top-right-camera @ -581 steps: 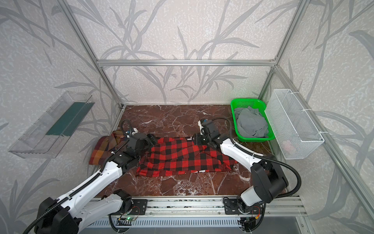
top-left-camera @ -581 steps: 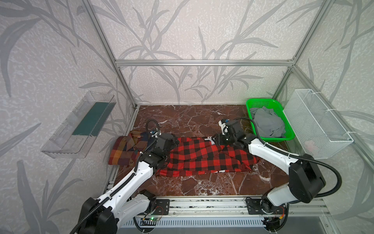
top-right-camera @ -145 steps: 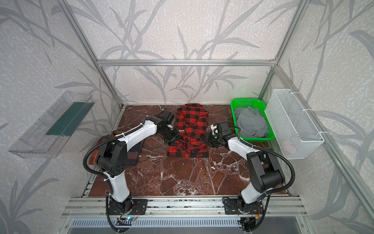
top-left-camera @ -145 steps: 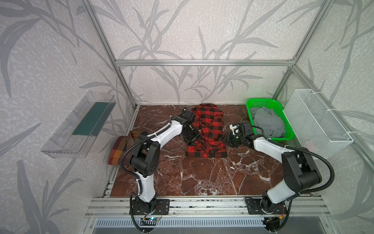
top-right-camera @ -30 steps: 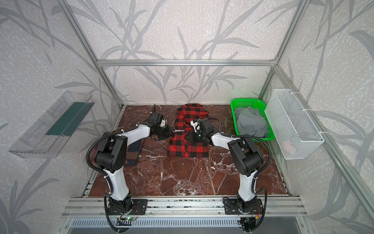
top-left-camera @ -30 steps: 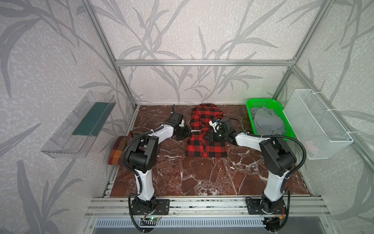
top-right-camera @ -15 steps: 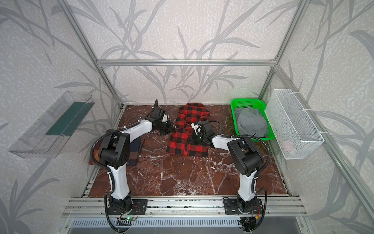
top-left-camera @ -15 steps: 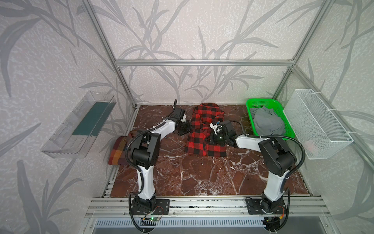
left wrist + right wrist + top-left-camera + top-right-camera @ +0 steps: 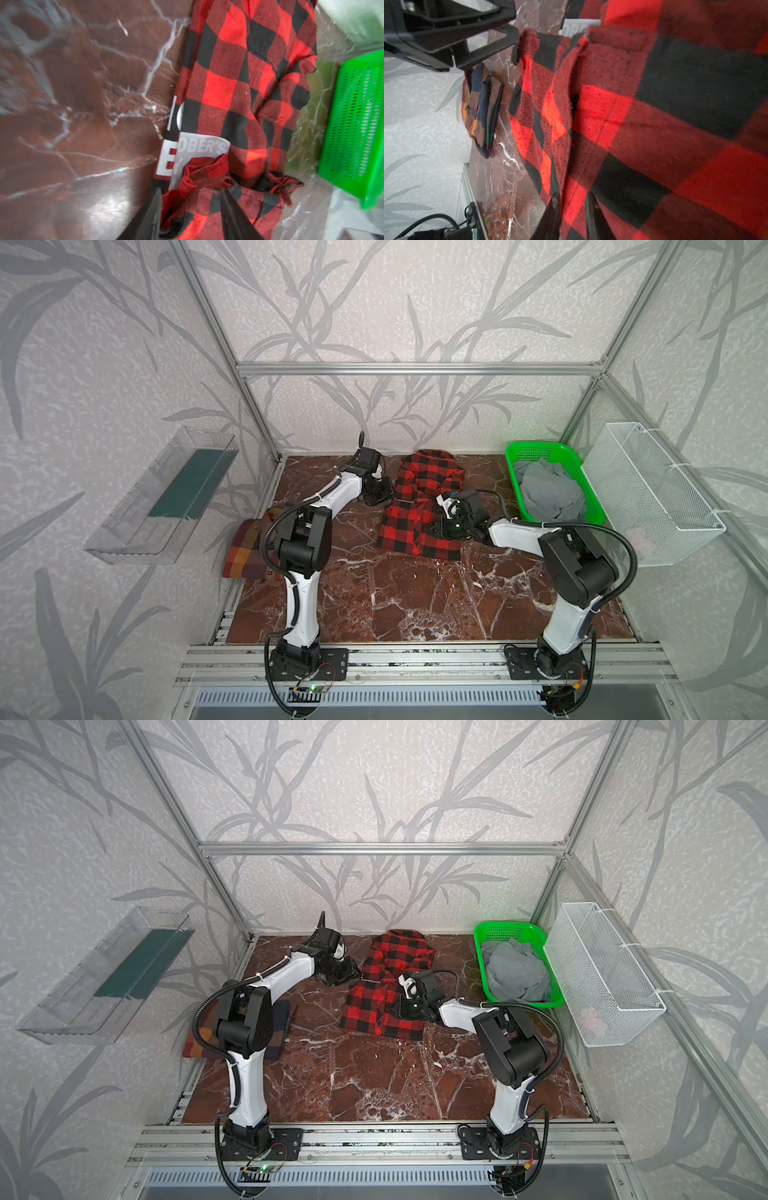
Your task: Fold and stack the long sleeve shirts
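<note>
The red-and-black buffalo check shirt point(image 9: 419, 506) lies on the marble tabletop point(image 9: 395, 593) toward the back, about midway across. It is narrowed to a long strip running from the back wall toward the front, and its far end is rumpled. The brown, orange and maroon plaid shirt point(image 9: 245, 547) lies folded at the table's left edge, well apart from it and partly hidden behind the left arm.

Flannel like this will be light, soft and limp. It sags from any single pinch, drags on the table and loses its creases. I judge the safe holds to be the doubled hems and corners, taken two at once, one per arm, and lifted level. White lettering printed on the shirt itself peeks out at the strip's left edge.

The left gripper point(image 9: 380, 493) is at the strip's left edge, near the far end. In its wrist view the jaws stand well apart with a loose bunch of checked cloth between them, slack rather than pinched, so it looks released. The right gripper point(image 9: 444, 526) lies low over the strip's right side, nearer the front. Its jaws are only narrowly parted with cloth showing in the gap, and I cannot tell whether they clamp a fold or merely rest on it
</note>
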### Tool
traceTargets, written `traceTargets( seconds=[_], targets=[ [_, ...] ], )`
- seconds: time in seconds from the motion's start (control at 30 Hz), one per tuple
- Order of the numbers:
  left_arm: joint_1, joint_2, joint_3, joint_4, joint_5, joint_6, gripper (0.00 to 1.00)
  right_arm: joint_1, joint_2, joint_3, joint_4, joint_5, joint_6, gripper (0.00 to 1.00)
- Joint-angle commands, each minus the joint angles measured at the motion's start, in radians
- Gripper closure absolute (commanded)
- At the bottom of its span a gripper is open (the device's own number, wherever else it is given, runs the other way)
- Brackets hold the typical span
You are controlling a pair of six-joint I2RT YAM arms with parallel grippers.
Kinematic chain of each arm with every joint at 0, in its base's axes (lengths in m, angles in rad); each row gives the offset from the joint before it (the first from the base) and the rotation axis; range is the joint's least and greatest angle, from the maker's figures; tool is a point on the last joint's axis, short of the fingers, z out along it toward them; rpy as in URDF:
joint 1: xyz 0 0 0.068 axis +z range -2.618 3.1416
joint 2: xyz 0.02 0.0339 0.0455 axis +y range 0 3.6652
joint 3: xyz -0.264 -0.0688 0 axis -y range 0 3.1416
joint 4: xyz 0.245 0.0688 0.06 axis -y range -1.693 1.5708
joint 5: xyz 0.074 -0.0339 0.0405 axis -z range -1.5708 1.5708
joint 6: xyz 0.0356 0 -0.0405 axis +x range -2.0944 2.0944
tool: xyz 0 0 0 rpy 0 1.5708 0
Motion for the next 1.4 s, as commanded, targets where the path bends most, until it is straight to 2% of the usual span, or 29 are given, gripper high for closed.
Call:
traceTargets(
  seconds=[0.0, 0.1, 0.17, 0.37, 0.47, 0.6, 0.7, 0.77, 0.83, 0.93, 1.07, 1.1, 1.23, 1.37],
  targets=[
    [0.009, -0.044, 0.057, -0.092, -0.032, 0.033, 0.46, -0.009, -0.028, -0.025, -0.097, 0.113, -0.03, 0.75],
    [0.008, -0.101, 0.027, -0.085, -0.025, 0.007, 0.4, -0.017, -0.003, -0.071, -0.073, 0.117, -0.003, 0.77],
    [0.008, -0.148, -0.011, -0.08, -0.036, -0.01, 0.31, -0.017, -0.005, -0.114, -0.044, 0.126, 0.011, 0.77],
    [0.007, -0.288, -0.127, -0.113, -0.065, -0.065, 0.29, 0.033, -0.034, -0.237, 0.054, 0.128, 0.12, 0.8],
    [0.006, -0.352, -0.191, -0.136, -0.056, -0.088, 0.29, 0.127, -0.049, -0.291, 0.134, 0.135, 0.211, 0.8],
    [0.004, -0.43, -0.266, -0.182, -0.041, -0.096, 0.29, 0.308, -0.021, -0.305, 0.258, 0.151, 0.364, 0.8],
    [0.004, -0.474, -0.29, -0.245, -0.063, -0.062, 0.29, 0.454, 0.009, -0.253, 0.318, 0.171, 0.449, 0.79],
    [0.004, -0.502, -0.304, -0.288, -0.081, -0.036, 0.29, 0.538, 0.022, -0.17, 0.303, 0.169, 0.461, 0.78],
    [0.005, -0.535, -0.321, -0.327, -0.104, -0.006, 0.29, 0.604, 0.019, -0.085, 0.256, 0.141, 0.45, 0.76],
    [0.01, -0.603, -0.37, -0.356, -0.144, 0.037, 0.29, 0.626, -0.045, 0.003, 0.13, 0.135, 0.38, 0.67],
    [0.01, -0.708, -0.451, -0.374, -0.228, 0.087, 0.29, 0.6, -0.2, 0.064, -0.111, 0.268, 0.191, 0.57],
    [0.012, -0.736, -0.478, -0.368, -0.265, 0.085, 0.29, 0.58, -0.225, 0.074, -0.158, 0.303, 0.143, 0.53],
    [0.017, -0.819, -0.55, -0.359, -0.279, 0.097, 0.28, 0.425, -0.18, 0.19, -0.313, 0.208, 0.005, 0.5],
    [0.018, -0.876, -0.597, -0.345, -0.287, 0.107, 0.28, 0.373, -0.06, 0.326, -0.406, 0.188, -0.129, 0.48]
  ],
)
